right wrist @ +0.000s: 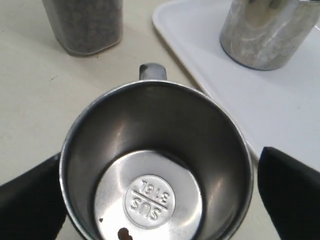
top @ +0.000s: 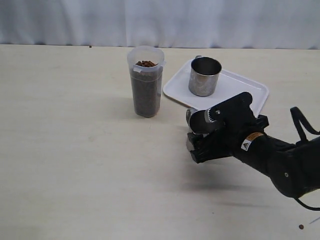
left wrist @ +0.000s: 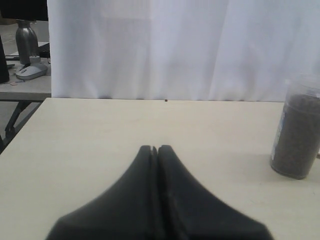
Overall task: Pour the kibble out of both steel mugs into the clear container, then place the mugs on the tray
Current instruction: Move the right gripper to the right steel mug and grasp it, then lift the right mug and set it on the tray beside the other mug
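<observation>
Jaws: left gripper (left wrist: 154, 150) closed, right gripper (right wrist: 160, 195) seemingly spread around steel mug (right wrist: 150, 120); beige table (top: 75, 150), white curtain (top: 150, 20).

A tall clear plastic container (top: 145, 85), nearly full of small brown kibble (top: 146, 95), stands on the pale tabletop (top: 75, 150) beside a flat white rectangular tray (top: 240, 90) that carries one upright shiny steel mug (top: 204, 77). Just off the tray's near edge, the black right gripper (top: 204, 134) straddles a second steel mug (top: 199, 121), partly hiding it.
</observation>
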Available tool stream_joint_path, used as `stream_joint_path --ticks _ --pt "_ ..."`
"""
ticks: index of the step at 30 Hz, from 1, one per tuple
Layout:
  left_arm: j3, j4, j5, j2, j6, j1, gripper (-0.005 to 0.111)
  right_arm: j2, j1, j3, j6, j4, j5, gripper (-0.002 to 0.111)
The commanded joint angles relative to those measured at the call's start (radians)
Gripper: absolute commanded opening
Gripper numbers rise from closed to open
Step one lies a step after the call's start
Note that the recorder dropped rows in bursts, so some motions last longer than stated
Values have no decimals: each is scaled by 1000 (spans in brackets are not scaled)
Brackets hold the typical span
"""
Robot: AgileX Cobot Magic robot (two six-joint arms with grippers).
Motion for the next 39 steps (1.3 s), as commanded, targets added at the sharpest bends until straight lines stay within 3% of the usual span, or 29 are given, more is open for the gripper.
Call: stream_joint_path --ticks 1,9,11,15,17,24,28,30,33,35,39 --pt "3 -3 -9 -2 3 -7 0 9 1 -6 -9 7 -36 109" --pt "3 -3 -9 -2 3 -7 0 97 1 -51 3 7 -68 109" --pt "3 -3 -9 -2 3 -7 0 97 1 -51 3 7 -39 101" --pt "3 -3 -9 -2 3 -7 0 97 1 -51 11 7 -17 51" --pt "3 -3 -9 -2 3 -7 0 88 1 -51 11 7 -36 6" --pt "3 -1 -9 -2 3 -7 0 -50 1 -20 -4 20 -38 5" --pt "3 -1 -9 -2 3 -7 0 -139 -3 3 -193 230 -102 5" --pt "3 -1 -9 -2 3 -7 0 -144 -34 1 -222 234 -120 5" --pt "3 -1 -9 -2 3 -7 0 -124 -129 -5 -147 127 -124 5" --pt "3 -1 -9 -2 3 -7 0 -62 -293 -7 99 -162 -225 5" --pt "3 -1 -9 -2 3 -7 0 64 -409 -96 269 -404 -254 5"
